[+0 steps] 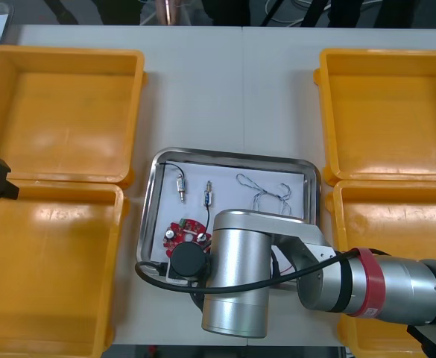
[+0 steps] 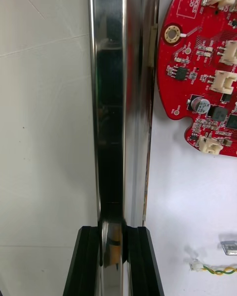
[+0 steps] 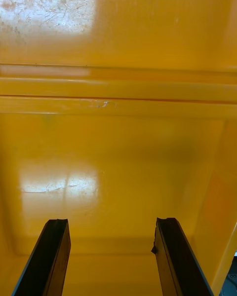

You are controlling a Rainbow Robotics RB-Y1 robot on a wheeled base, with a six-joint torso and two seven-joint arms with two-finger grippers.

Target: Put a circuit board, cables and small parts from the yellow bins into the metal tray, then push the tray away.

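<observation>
Metal tray (image 1: 232,154), white inside, lies mid-worktop (image 1: 225,89) with its long axis running side to side. Left hand (image 3: 111,259) hangs over the left yellow bins (image 1: 46,268), fingers spread wide and holding nothing. Right hand (image 2: 114,259) pinches the tray's rim beside the red circuit board (image 2: 207,64). Inside the tray, from the left: the board, two black cables (image 1: 180,186), a thin pale cable (image 1: 266,190). The right arm (image 1: 236,276) covers the tray's near edge. Right yellow bins (image 1: 385,112) stand just beside the tray

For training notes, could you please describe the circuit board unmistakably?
Find the shiny metal tray between the yellow bins. In its near left corner, by the right gripper clamping its rim, lies the round red circuit board, the only disc among cables.
</observation>
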